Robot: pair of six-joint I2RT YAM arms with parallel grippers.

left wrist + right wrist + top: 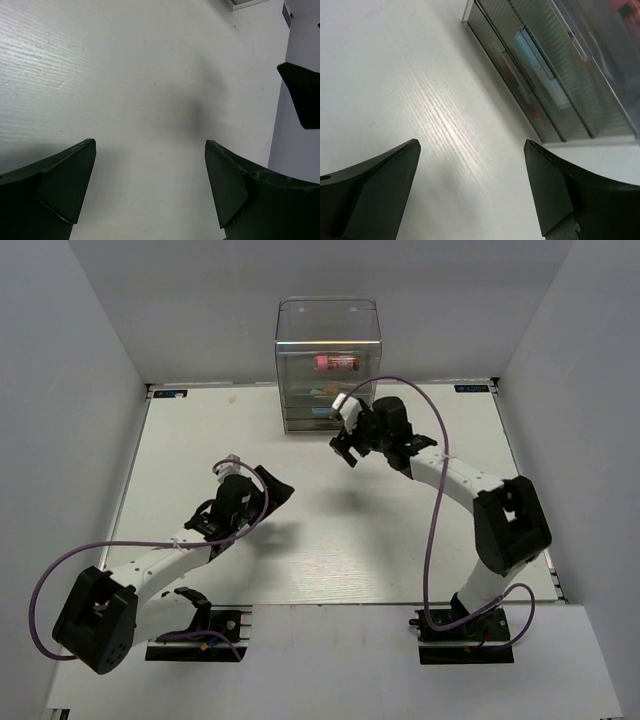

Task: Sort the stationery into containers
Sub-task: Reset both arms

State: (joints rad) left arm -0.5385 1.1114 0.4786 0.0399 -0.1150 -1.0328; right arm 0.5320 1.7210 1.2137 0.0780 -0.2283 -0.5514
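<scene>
The containers are the drawers of a clear plastic cabinet (328,350) standing at the far middle of the table. A pink marker (337,362) lies in an upper drawer, and green and light-blue pieces (320,410) show faintly in lower ones. In the right wrist view the cabinet (580,100) fills the upper right, with a light-blue marker (535,55) inside a drawer. My right gripper (343,452) (471,144) hangs open and empty just in front of the cabinet. My left gripper (280,490) (150,145) is open and empty over bare table at mid-left.
The white table (300,550) is enclosed by white walls on the left, right and back. In the left wrist view a dark finger (302,95) of the right gripper shows at the right edge. Both arm bases sit at the near edge.
</scene>
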